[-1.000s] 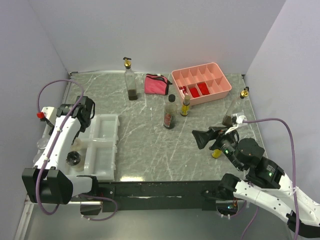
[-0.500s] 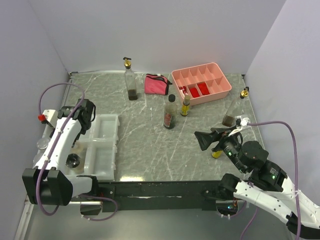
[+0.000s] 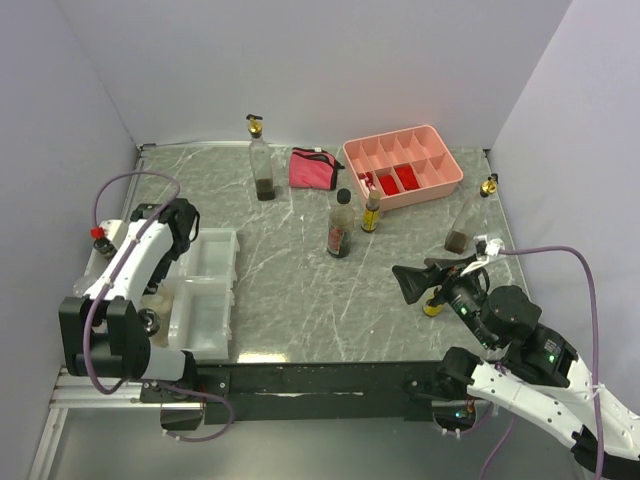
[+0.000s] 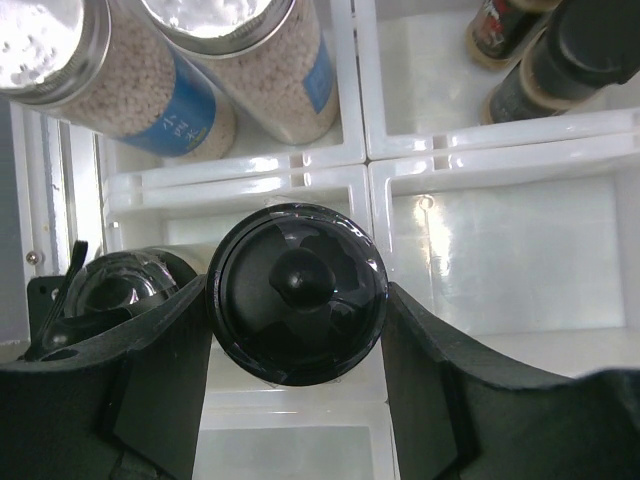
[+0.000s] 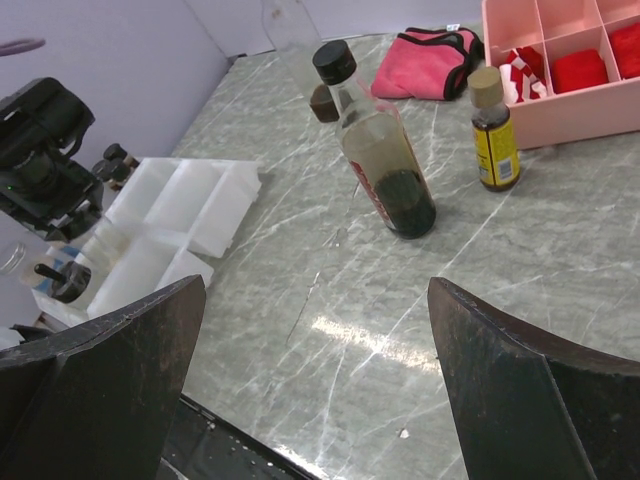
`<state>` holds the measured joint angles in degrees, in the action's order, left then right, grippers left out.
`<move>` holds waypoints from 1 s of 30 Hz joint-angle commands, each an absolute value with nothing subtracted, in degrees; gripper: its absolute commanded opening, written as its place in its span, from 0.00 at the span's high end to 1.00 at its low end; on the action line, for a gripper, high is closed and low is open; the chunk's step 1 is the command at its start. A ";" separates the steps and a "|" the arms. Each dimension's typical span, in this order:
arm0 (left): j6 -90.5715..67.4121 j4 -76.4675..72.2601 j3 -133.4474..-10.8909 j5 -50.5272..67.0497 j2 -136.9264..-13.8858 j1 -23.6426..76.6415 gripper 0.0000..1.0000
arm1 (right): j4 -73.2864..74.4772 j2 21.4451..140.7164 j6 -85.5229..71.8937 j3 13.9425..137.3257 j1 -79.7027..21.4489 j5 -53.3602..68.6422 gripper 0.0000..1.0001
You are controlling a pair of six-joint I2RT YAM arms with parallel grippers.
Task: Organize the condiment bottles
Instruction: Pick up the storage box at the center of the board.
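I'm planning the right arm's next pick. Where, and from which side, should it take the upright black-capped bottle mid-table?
Probably the straight body of the black-capped bottle, below its shoulder, approached sideways from the near side. It stands upright and narrow, and the yellow-labelled bottle stands behind-right.

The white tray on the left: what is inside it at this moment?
Two silver-lidded jars, two dark bottles, and a black-lidded jar held by the left gripper. Another jar is half hidden behind a finger; the floor below is bare.
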<state>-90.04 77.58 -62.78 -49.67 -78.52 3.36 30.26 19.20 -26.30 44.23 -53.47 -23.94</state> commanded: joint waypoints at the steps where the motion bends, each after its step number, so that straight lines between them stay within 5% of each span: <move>1: -94.13 78.14 -62.58 -49.75 -78.49 3.43 0.77 | 30.15 17.84 -26.19 44.03 -53.26 -24.87 0.00; 4: -92.82 75.51 -61.35 -49.48 -77.00 3.60 0.57 | 30.32 17.67 -25.93 43.86 -53.26 -25.22 0.00; 5: -92.46 74.63 -60.91 -49.22 -76.12 3.60 0.40 | 30.32 17.67 -25.75 43.94 -53.26 -25.31 0.00; 8: -91.76 71.46 -58.72 -47.47 -74.54 3.60 0.24 | 30.93 17.67 -25.75 44.21 -53.35 -25.14 0.00; 18: -92.98 75.57 -60.80 -48.60 -74.09 3.69 0.20 | 32.17 15.91 -26.19 45.26 -53.26 -24.53 0.00; 22: -90.63 77.09 -65.12 -51.50 -71.99 3.87 0.10 | 31.99 15.82 -27.07 45.26 -53.26 -22.59 0.00; 24: -80.15 68.27 -65.91 -51.07 -69.27 3.87 0.01 | 31.47 16.35 -27.42 45.00 -53.26 -21.36 0.00; 30: -55.58 39.19 -62.86 -41.32 -58.46 3.87 0.01 | 31.11 18.28 -28.65 44.47 -53.35 -19.25 0.00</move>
<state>-74.70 61.98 -63.72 -46.52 -65.52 3.62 32.21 16.71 -27.62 44.23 -53.47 -21.15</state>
